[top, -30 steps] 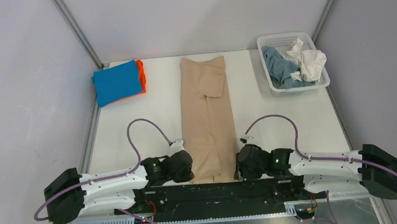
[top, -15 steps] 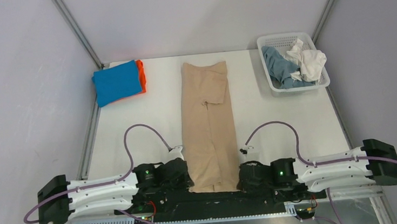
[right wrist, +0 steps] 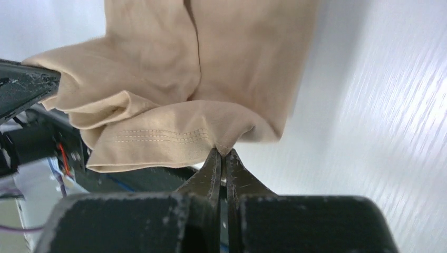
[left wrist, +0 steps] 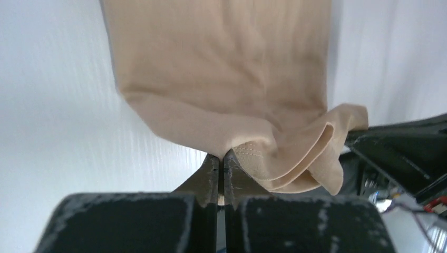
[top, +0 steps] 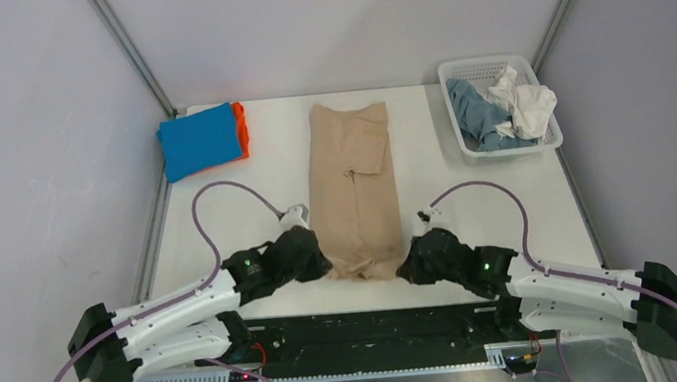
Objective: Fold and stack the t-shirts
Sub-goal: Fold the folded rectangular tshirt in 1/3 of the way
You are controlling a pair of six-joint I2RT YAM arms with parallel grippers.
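Note:
The beige t-shirt (top: pixel 353 180) lies as a long narrow strip down the middle of the table, sleeves folded in. My left gripper (top: pixel 323 268) is shut on its near left hem corner (left wrist: pixel 248 145). My right gripper (top: pixel 404 268) is shut on its near right hem corner (right wrist: pixel 174 132). Both hold the near hem lifted off the table, bunched between them. The folded bright blue t-shirt (top: pixel 198 140) lies on the orange t-shirt (top: pixel 241 130) at the far left. The white t-shirt (top: pixel 525 103) and grey-blue t-shirt (top: pixel 481 116) lie crumpled in the basket.
The white mesh basket (top: pixel 481 68) stands at the far right corner. Purple cables (top: pixel 224 196) loop over the table from both arms. The black base rail (top: pixel 374 322) runs along the near edge. Grey walls close in the back and sides.
Both grippers have risen from the near table edge and moved away from the bases, carrying the beige shirt's near hem up and toward the far side. The strip's near end is now shorter and bunched.

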